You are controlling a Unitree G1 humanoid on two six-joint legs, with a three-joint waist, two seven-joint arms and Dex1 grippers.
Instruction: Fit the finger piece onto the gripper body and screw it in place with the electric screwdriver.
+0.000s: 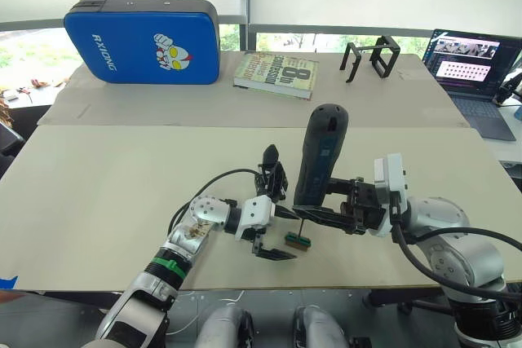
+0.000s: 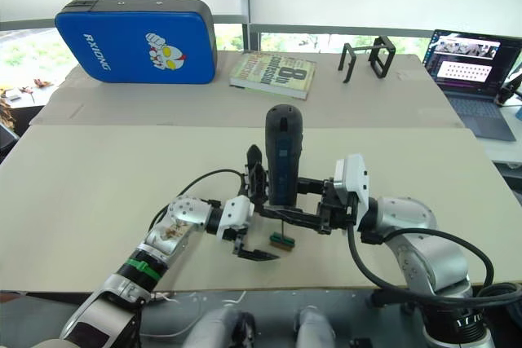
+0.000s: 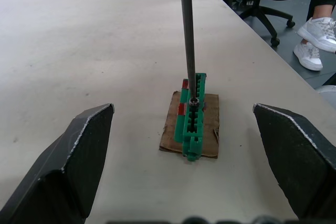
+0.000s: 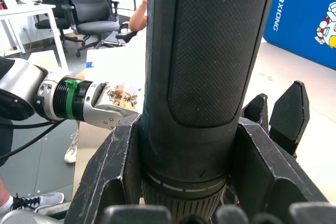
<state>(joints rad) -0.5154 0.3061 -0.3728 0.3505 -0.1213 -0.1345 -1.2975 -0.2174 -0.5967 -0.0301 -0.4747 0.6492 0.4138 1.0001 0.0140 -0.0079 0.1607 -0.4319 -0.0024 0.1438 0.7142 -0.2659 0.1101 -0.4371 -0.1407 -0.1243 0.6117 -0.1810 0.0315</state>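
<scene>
Screwdriver (image 1: 320, 155) stood nearly upright near the table's (image 1: 98, 193) near edge, clenched in my right gripper (image 1: 326, 214), its thin bit (image 3: 187, 35) touching down on a small green block (image 3: 192, 116) lying on a cardboard scrap (image 3: 170, 135). My left gripper (image 1: 273, 230) sat just left of it, fingers (image 3: 79, 145) spread apart around the block, grasping nothing.

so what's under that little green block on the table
A small brown cardboard square lies under the green block, flat on the table. The screwdriver bit touches the block's top. Whatever is beneath the cardboard is hidden.
</scene>
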